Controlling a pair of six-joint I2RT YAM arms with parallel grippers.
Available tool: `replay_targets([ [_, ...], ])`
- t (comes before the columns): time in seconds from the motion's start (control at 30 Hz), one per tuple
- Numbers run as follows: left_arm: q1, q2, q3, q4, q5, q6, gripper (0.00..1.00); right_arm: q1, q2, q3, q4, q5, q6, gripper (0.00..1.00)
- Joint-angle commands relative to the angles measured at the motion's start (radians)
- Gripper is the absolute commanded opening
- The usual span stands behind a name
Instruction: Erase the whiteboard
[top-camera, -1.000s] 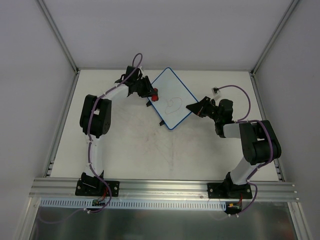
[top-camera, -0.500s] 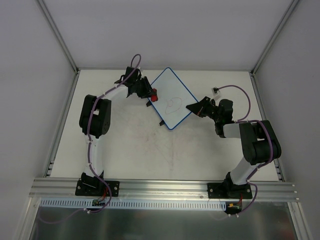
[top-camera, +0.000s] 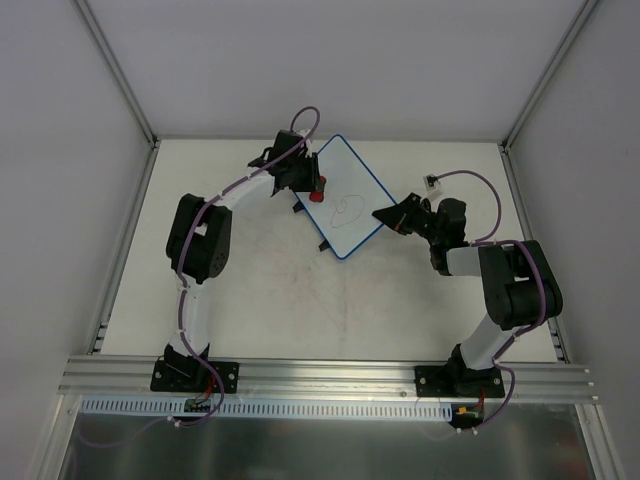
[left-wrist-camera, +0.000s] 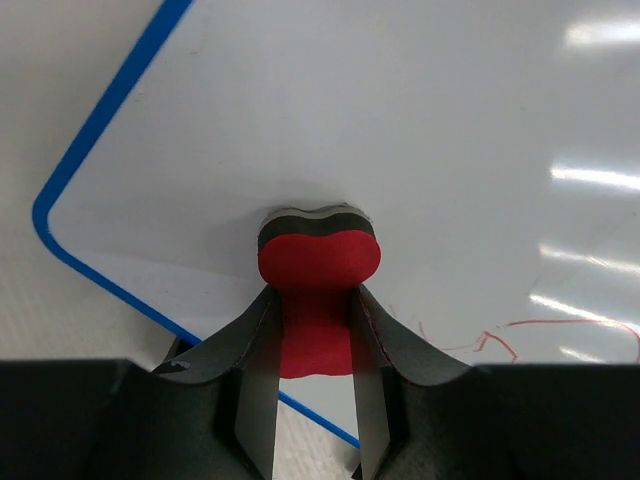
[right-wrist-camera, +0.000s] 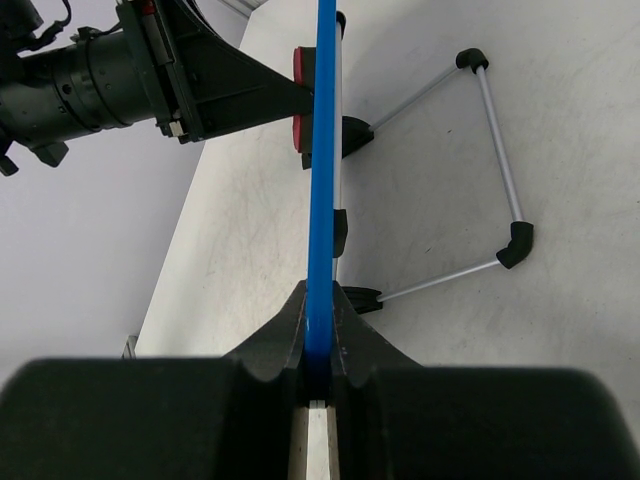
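The whiteboard is white with a blue rim and stands tilted on the table, a reddish scribble near its middle. My right gripper is shut on its right edge; in the right wrist view the blue rim runs edge-on between my jaws. My left gripper is shut on a small red eraser. In the left wrist view the eraser presses against the board's face near its lower left corner, left of the scribble.
A metal wire stand with black corner feet props the board from behind. Grey walls close the table on three sides. An aluminium rail runs along the near edge.
My left gripper has moved slightly right with the eraser. The right gripper and the board have not moved.
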Motion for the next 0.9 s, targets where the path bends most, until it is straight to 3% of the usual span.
replay_targets([
  [0.0, -0.122, 0.073, 0.023, -0.019, 0.151, 0.097, 0.00, 0.037, 0.006, 0.021, 0.052, -0.101, -0.048, 0.00],
  [0.6, -0.318, -0.011, -0.044, -0.021, 0.220, 0.375, 0.00, 0.031, 0.026, 0.036, 0.056, -0.111, -0.043, 0.00],
  [0.87, -0.341, -0.009, -0.046, -0.024, 0.202, 0.393, 0.00, 0.030, 0.023, 0.038, 0.056, -0.112, -0.040, 0.00],
])
